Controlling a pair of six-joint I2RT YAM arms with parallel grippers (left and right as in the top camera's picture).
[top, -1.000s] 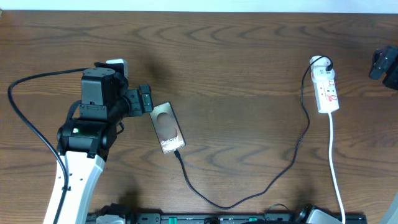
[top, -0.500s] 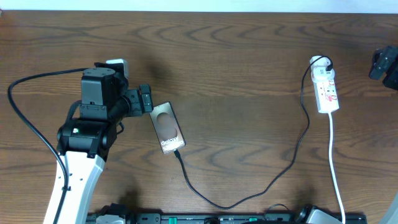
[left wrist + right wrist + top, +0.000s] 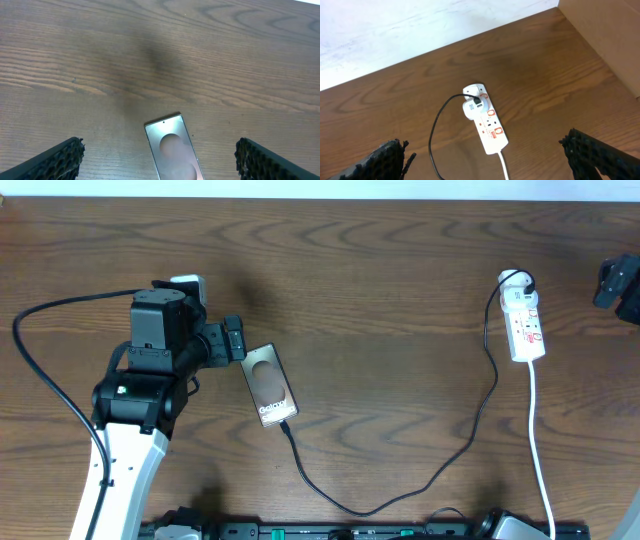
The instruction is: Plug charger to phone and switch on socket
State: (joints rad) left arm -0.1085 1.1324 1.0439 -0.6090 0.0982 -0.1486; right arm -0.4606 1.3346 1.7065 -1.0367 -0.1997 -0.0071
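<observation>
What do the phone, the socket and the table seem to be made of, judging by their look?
Phone: probably glass or polished metal, with a glossy finish; its lit screen shows a brownish-grey picture.
Socket: likely hard plastic, smooth and white, with red markings.
Table: wood or a wood-look laminate, dark brown with a low sheen; wavy grain lines run across it.

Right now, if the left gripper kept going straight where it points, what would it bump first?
Probably the phone: its end lies between the left gripper's open fingers in the wrist view. Depth is unclear, so it could touch the table just beyond instead.
</observation>
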